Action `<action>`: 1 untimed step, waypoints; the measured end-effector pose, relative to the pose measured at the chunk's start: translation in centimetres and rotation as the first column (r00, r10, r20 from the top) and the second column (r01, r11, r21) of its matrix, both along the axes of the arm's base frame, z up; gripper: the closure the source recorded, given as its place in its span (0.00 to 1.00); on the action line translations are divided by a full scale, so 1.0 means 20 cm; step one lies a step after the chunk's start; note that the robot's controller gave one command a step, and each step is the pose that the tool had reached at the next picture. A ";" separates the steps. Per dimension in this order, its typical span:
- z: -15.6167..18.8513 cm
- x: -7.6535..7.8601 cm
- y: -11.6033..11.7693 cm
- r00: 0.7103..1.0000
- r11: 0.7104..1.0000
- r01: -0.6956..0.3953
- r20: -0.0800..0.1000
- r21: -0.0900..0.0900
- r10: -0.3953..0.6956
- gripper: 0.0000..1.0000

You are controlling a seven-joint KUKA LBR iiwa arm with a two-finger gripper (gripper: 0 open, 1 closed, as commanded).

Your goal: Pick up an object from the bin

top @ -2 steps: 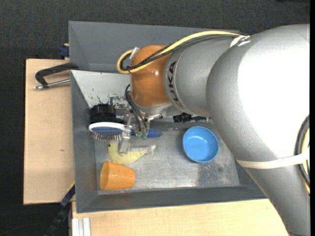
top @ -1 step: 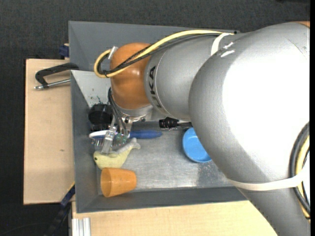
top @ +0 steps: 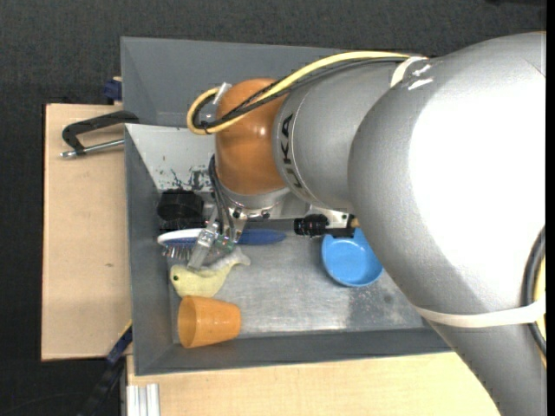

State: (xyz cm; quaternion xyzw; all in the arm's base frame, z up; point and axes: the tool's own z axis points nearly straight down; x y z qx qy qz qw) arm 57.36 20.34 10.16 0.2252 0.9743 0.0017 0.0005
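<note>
Yellow toy (top: 199, 278) lies at the bin's (top: 286, 300) left, just under the hand (top: 211, 243), whose spread cannot be told. A brush (top: 176, 240) lies beside the hand, an orange cup (top: 208, 321) near the toy, a blue bowl (top: 351, 262) well apart.

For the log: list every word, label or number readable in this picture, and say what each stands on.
"KUKA": dark letters running sideways on the grey arm housing, beside the orange cover; partly hidden, so read with some doubt.
White mark higher on the arm: too small to read.
Orange cup and blue bowl: no text seen.
</note>
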 end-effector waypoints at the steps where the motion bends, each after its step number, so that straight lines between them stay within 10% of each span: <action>1: -0.14 -0.02 -0.12 0.994 0.994 0.106 0.001 0.004 -0.106 0.00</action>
